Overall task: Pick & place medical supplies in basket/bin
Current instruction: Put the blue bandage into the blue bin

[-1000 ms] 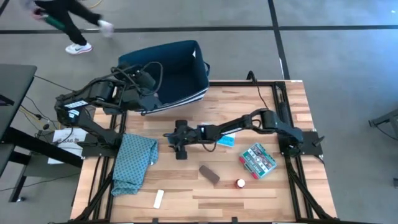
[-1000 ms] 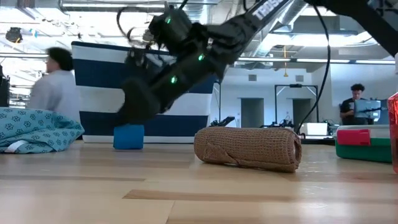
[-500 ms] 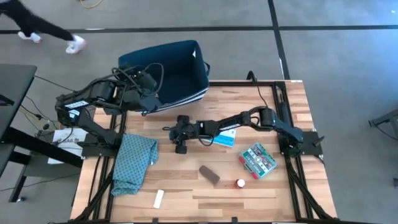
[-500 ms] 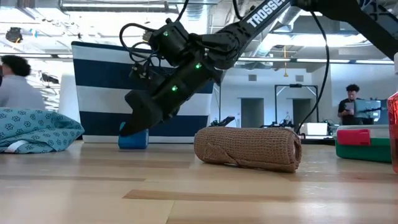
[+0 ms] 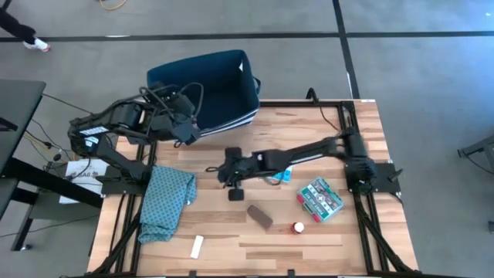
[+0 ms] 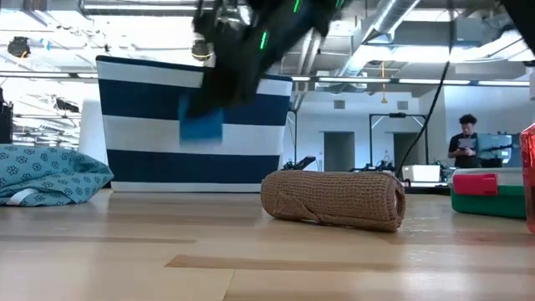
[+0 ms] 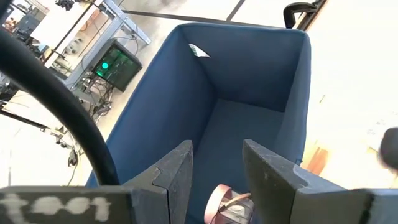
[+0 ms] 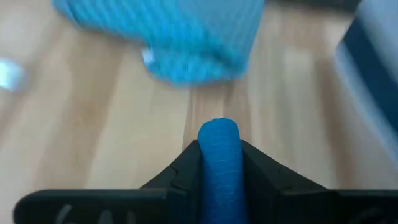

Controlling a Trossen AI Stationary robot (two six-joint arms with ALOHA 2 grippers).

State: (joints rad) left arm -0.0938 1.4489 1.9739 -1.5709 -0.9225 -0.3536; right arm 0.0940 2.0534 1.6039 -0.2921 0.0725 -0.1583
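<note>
My right gripper (image 5: 235, 189) hangs over the middle of the table, shut on the small blue square (image 6: 201, 125), which is off the wood. The navy bin (image 5: 212, 85) with its white-striped side (image 6: 142, 134) stands at the table's far left corner. My left gripper (image 7: 216, 163) hovers over the bin's near left rim, its fingertips apart and looking into the bin. A pink roll (image 7: 214, 205) shows low between its fingers. The light blue pill organiser (image 5: 279, 176) lies flat under the right arm. My right gripper pinches the blue square between its two fingers (image 8: 186, 168), which sit on its two flat faces (image 8: 219, 146); it shows edge-on. The fingers slant down from above. The square hangs below them, clear of the table. My left gripper: I cannot tell whether its fingers touch the pink roll.
A brown block (image 5: 260, 217) lies near the middle, a red-white cap (image 5: 298, 228) and a teal-red-white box (image 5: 319, 198) to its right. A white stick (image 5: 197, 246) lies by the near edge. The teal patterned cloth (image 5: 164, 202) covers the near left. A person (image 6: 468, 138) stands far behind.
My right gripper has come down on the blue square, taken hold of it and risen, moving a little toward the table's right side. The square, which rested on the wood, now hangs clear above it. A person walking past the far left has almost left the high view.
</note>
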